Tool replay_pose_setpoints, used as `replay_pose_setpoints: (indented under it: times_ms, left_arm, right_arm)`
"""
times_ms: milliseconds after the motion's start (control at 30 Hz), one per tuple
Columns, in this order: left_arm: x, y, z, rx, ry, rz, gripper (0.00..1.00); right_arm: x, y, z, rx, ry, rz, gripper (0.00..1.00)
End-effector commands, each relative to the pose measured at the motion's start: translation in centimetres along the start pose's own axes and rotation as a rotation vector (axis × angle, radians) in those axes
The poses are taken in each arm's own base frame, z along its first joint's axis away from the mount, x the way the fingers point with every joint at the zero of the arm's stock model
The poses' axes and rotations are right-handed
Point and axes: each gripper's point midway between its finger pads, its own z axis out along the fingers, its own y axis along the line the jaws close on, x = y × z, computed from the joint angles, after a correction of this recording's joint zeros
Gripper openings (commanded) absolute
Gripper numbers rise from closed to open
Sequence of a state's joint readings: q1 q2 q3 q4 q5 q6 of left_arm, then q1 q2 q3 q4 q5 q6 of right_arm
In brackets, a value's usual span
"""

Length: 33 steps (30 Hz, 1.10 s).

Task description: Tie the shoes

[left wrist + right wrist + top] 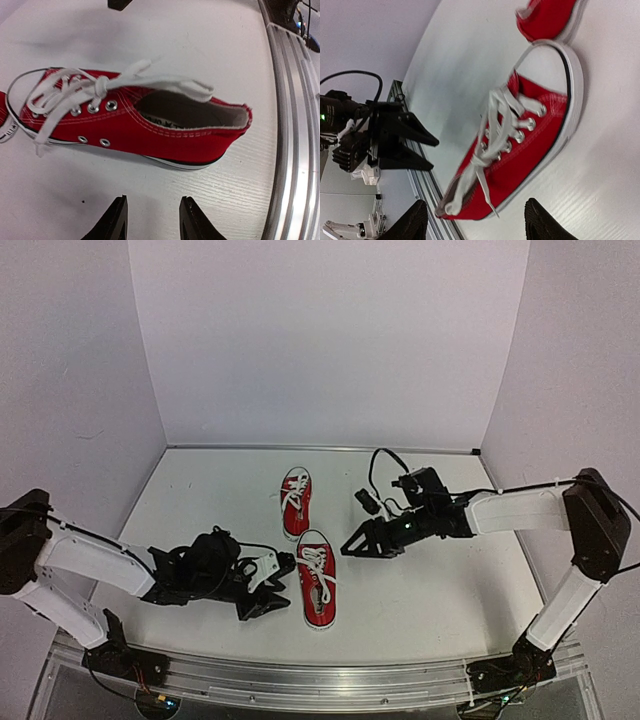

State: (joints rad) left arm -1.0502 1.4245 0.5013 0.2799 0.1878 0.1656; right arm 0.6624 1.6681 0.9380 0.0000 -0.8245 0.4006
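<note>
Near shoe (318, 578): middle of the tabletop (430, 600), toe to twelve o'clock, laces (100, 87) bunched in a knot.
Far shoe (295, 502): just beyond, at eleven o'clock.
Left pincer (280, 585): nine o'clock of the near shoe, fingers apart, empty.
Right pincer (348, 548): two o'clock, apart, empty.
Tip: back both out level, I'd say. Snagging those loose loops could undo the bow.
</note>
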Motion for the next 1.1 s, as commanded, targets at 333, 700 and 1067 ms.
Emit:
replay_pose_setpoints:
  times_ms: [333,700,1067]
  left_arm:
    - [-4.3,-2.7,7.8,0.140,-0.138,0.061,0.26]
    - [-7.0,-4.0,4.5,0.221,-0.227,0.080,0.36]
    - [-10.5,6.1,-2.8,-0.020,-0.165,0.120,0.45]
  right_arm:
    - [3.4,-0.3,-1.0,0.011,0.041,-0.007,0.53]
    - [0.6,-2.2,0.3,0.033,0.030,-0.069,0.54]
    - [0.1,-2.8,2.2,-0.025,0.068,-0.081,0.53]
